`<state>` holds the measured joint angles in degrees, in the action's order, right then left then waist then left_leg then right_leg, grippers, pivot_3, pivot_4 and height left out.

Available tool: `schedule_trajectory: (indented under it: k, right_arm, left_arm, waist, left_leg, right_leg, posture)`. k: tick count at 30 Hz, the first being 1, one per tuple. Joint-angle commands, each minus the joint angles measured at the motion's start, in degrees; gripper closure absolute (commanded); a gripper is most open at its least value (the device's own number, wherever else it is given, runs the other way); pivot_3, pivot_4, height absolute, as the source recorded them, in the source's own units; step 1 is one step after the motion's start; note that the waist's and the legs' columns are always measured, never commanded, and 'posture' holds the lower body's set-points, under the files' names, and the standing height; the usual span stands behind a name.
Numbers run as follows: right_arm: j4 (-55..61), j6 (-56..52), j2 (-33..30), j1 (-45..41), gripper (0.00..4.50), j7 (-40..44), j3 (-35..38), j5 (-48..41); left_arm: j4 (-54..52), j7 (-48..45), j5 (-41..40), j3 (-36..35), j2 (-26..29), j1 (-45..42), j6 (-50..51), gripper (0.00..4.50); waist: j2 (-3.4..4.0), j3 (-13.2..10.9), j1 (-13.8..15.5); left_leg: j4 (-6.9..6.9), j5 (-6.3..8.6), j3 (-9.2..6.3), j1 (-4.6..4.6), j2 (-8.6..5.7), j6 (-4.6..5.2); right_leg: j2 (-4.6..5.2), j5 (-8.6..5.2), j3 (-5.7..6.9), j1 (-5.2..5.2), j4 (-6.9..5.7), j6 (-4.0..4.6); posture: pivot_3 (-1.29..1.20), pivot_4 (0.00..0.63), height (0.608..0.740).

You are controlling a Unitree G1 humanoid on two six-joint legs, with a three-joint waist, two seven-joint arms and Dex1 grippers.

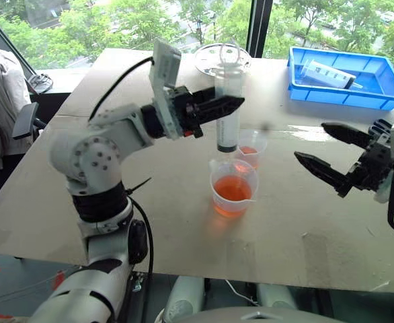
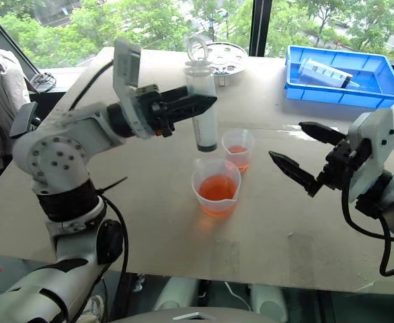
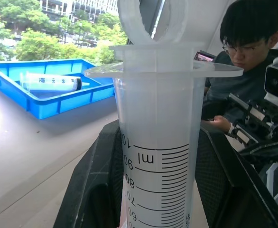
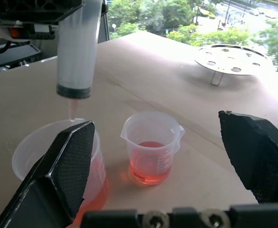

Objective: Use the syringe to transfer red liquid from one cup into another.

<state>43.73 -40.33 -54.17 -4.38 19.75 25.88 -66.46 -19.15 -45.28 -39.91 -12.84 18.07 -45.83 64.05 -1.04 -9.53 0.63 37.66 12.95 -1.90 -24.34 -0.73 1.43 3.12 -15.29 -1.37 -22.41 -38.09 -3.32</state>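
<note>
The syringe [image 2: 202, 114] hangs upright, long axis vertical, clamped around its barrel by the left gripper [image 2: 198, 103], whose black fingers reach in level from the side. Its ring-topped plunger rises above the fingers; its dark seal and thin nozzle point straight down. Directly below the nozzle, with a clear gap of air between, sits the larger spouted beaker [image 2: 217, 187], partly filled with red liquid [image 2: 218, 189]. So the next move is likely a straight drop of the left hand until the nozzle dips into the liquid.

Just beyond the beaker, on its far side, stands the smaller cup [image 2: 238, 148], with a shallow layer of red liquid.

The right gripper [image 2: 292, 151] hovers beside the cups on the other side from the left hand, fingers spread wide and grasping nothing, aimed toward the syringe, perhaps to work the plunger.

Farther back on the table [image 2: 304, 222] are a perforated metal disc [image 2: 226, 55] and a blue tray [image 2: 341, 84] holding another syringe [image 2: 326, 73]. Nothing blocks the descent.
</note>
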Motion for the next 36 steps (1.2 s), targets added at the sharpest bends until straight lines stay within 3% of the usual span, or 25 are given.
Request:
schedule_trajectory:
  k: [1, 10, 20, 36]
  right_arm:
    - [0.9, -2.8, -2.5, -1.7, 0.0, -3.9, 2.2, -7.1]
    - [0.7, -5.2, -7.5, -6.0, 0.0, -13.1, -0.8, -20.2]
    - [-1.5, -4.8, -5.2, -17.3, 0.0, -13.5, -10.5, -13.6]
    - [-2.8, -5.3, -3.0, -21.9, 0.0, -6.5, -16.3, -5.0]
  left_arm:
    - [-0.8, -4.7, -2.5, 1.5, 1.1, 0.3, -7.1, 3.03]
    - [2.6, -18.9, 0.4, 11.1, 6.4, 7.8, -22.7, 3.03]
    - [8.5, -25.8, 8.5, 19.3, 6.6, 11.6, -39.8, 3.03]
    - [10.5, -26.2, 10.7, 20.6, 6.7, 15.2, -46.6, 3.03]
  waist:
    - [0.0, 0.0, 0.1]
    - [0.01, 0.0, 0.1]
    - [0.01, 0.0, 0.0]
    - [0.02, 0.0, -0.1]
  left_leg:
    - [0.0, 0.02, 0.0, 0.0, 0.0, 0.04]
    - [0.01, 0.15, 0.08, 0.0, -0.03, 0.27]
    - [0.01, 0.15, 0.07, -0.01, -0.03, 0.28]
    - [0.01, 0.16, -0.01, -0.04, -0.01, 0.3]
  right_leg:
    - [0.0, 0.0, 0.0, 0.0, 0.0, 0.0]
    - [-0.13, 0.0, 0.16, 0.03, 0.07, -0.01]
    - [-0.15, -0.01, 0.17, 0.03, 0.1, 0.0]
    - [-0.14, -0.01, 0.26, 0.02, 0.11, 0.0]
  posture:
    - [0.0, 0.15, 0.74]
    - [0.0, 0.15, 0.74]
    - [0.0, 0.15, 0.74]
    - [0.0, 0.15, 0.74]
